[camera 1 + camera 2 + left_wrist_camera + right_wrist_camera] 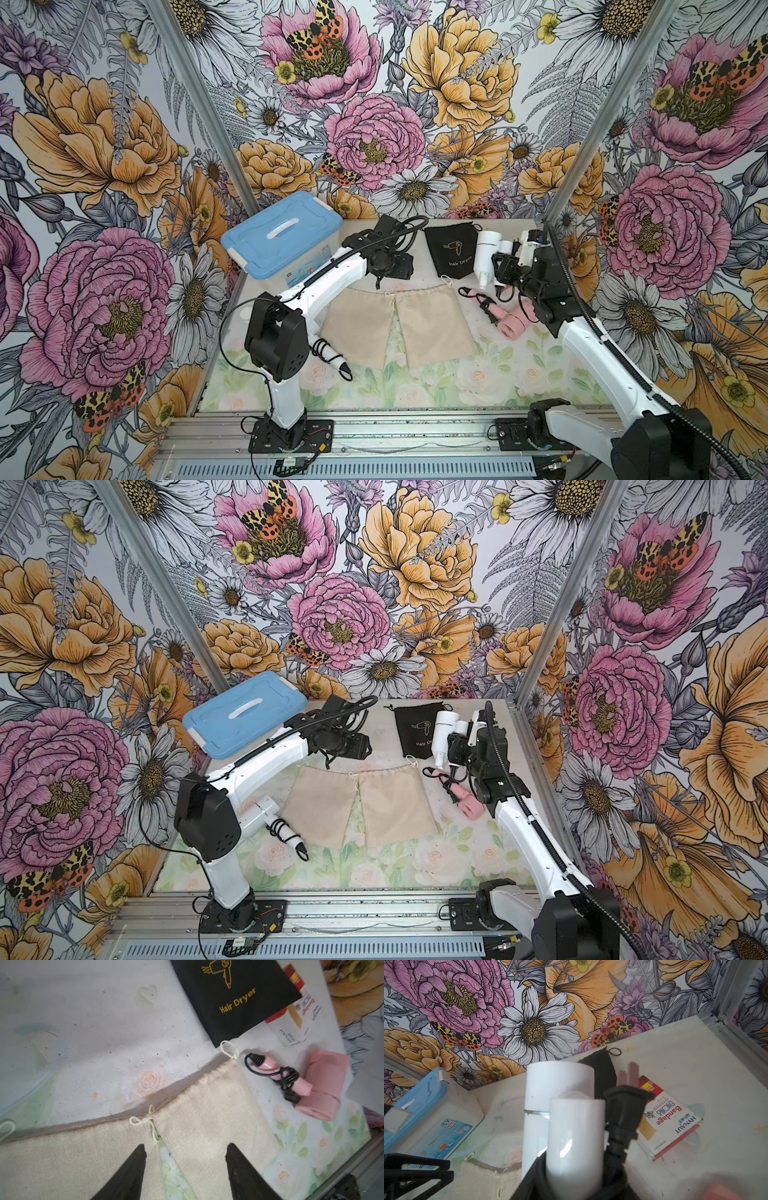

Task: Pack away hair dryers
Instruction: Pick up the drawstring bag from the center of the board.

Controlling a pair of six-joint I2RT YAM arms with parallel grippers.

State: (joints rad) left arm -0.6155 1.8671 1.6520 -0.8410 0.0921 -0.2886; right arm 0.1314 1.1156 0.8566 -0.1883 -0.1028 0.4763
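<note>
My right gripper [500,268] is shut on a white hair dryer [485,249] and holds it off the table at the back right, over the edge of the black "Hair Dryer" pouch [453,249]. In the right wrist view the dryer [575,1136] and its black plug [623,1109] fill the middle. A pink hair dryer [513,320] lies just in front of it, with cord round its handle. Another white hair dryer [268,812] lies at the left, partly under my left arm. My left gripper [186,1145] hangs open and empty above two beige pouches [207,1105] [62,1157].
A clear storage box with a blue lid [282,241] stands at the back left. A bandage carton [668,1120] lies at the back right near the wall. The metal rail [395,428] with both arm bases runs along the front edge.
</note>
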